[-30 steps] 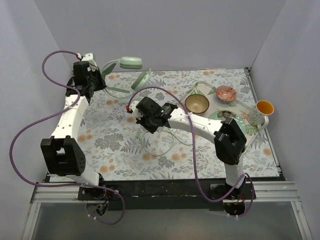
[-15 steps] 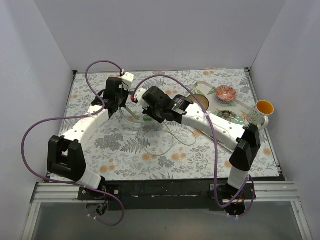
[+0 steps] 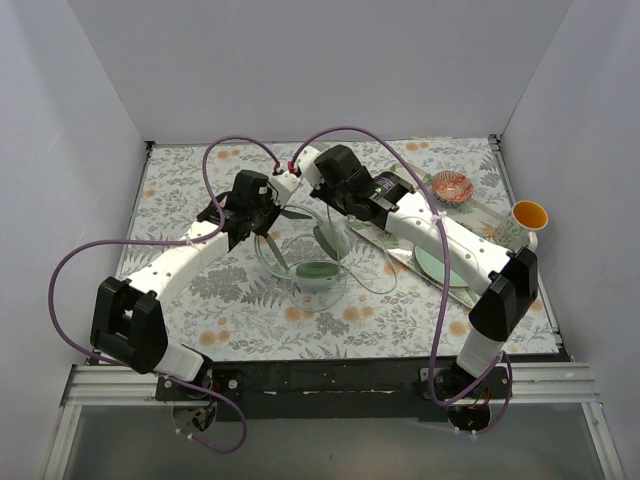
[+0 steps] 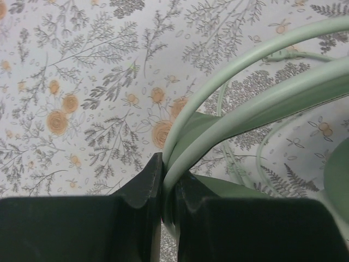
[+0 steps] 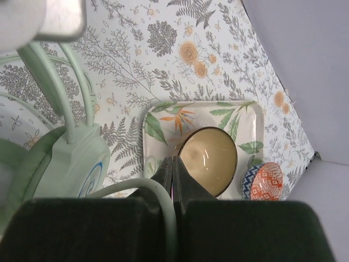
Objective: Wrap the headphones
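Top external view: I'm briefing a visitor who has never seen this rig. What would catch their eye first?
The mint-green headphones in the middle, gripped from both sides: the left fingers are shut on the headband, and the right fingers are shut on a thin pale green part of them. Over on the right side, a leaf-print tray holds a tan bowl.

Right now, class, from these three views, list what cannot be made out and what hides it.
Top view: the right arm covers the tan bowl and most of the tray.
Left wrist view: the headphones run off the right edge, so the band's ends are unseen.
Right wrist view: the cable is cut short by the right gripper, so its plug is unseen.
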Action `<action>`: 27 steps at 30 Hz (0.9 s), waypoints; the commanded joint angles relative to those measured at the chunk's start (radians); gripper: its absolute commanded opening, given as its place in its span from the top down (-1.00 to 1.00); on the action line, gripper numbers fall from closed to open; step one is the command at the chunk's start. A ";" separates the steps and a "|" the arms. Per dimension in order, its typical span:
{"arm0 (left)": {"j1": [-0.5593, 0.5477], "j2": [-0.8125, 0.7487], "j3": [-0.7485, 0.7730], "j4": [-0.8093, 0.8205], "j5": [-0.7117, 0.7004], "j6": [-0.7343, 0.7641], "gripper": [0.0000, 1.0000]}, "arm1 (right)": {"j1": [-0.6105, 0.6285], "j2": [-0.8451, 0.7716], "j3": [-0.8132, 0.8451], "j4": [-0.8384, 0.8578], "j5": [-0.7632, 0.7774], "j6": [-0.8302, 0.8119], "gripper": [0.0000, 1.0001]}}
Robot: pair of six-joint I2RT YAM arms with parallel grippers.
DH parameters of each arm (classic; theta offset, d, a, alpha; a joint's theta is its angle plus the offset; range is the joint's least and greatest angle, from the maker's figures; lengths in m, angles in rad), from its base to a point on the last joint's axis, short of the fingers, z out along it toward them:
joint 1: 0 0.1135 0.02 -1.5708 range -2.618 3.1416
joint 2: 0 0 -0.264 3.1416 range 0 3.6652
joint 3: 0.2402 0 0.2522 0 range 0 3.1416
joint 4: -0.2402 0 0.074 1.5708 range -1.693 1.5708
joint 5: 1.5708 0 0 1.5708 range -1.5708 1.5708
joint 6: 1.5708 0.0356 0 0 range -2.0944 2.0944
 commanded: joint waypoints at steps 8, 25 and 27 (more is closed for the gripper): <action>0.039 -0.013 0.159 -0.081 0.040 -0.196 1.00 | -0.029 -0.123 -0.098 0.109 -0.018 -0.026 0.97; -0.010 -0.007 0.123 -0.136 0.175 -0.091 1.00 | -0.030 -0.071 0.024 0.181 -0.154 -0.142 0.97; -0.032 -0.013 0.123 -0.147 0.187 -0.091 1.00 | -0.029 -0.028 0.067 0.178 -0.160 -0.147 0.97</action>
